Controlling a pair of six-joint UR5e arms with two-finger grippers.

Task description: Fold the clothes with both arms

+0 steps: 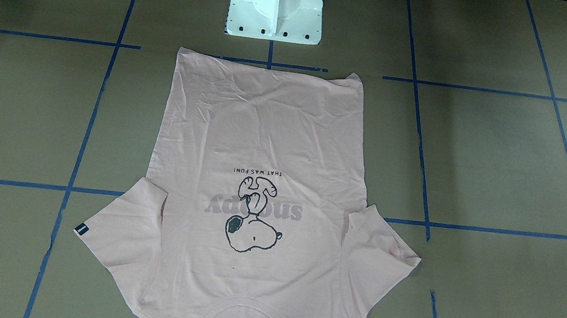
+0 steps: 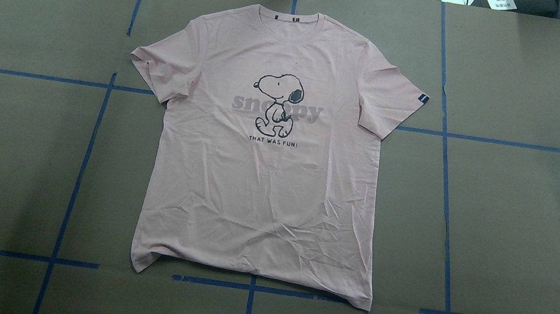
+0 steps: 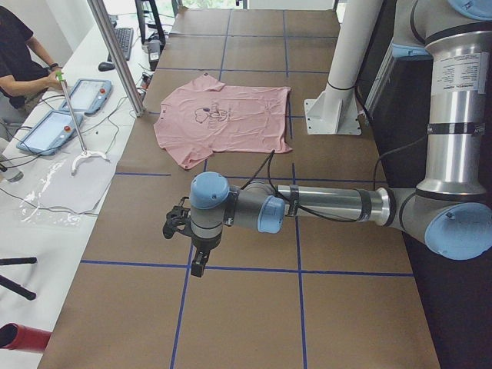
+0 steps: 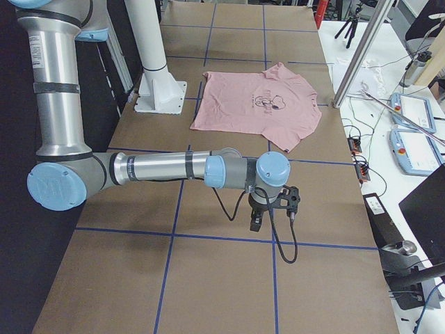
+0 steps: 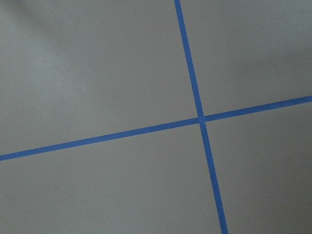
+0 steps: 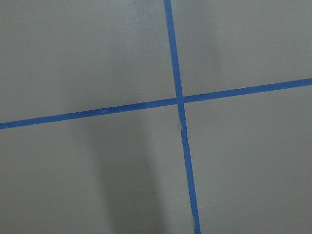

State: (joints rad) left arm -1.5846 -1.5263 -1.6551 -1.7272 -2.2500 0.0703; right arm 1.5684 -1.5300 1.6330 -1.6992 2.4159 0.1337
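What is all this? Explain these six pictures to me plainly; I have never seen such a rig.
The machine has two silver-grey tubular arms with light blue joint caps. The left arm fills one table-end view and the right arm fills the other. Two more pictures look down on the table, one from behind the robot and one facing it. The last two come from wrist cameras and show only table. A pale pink cotton T-shirt with a cartoon dog print lies flat, print up, on the brown table with blue tape lines. Both arms hang over bare table, apart from the shirt. Nothing is held.
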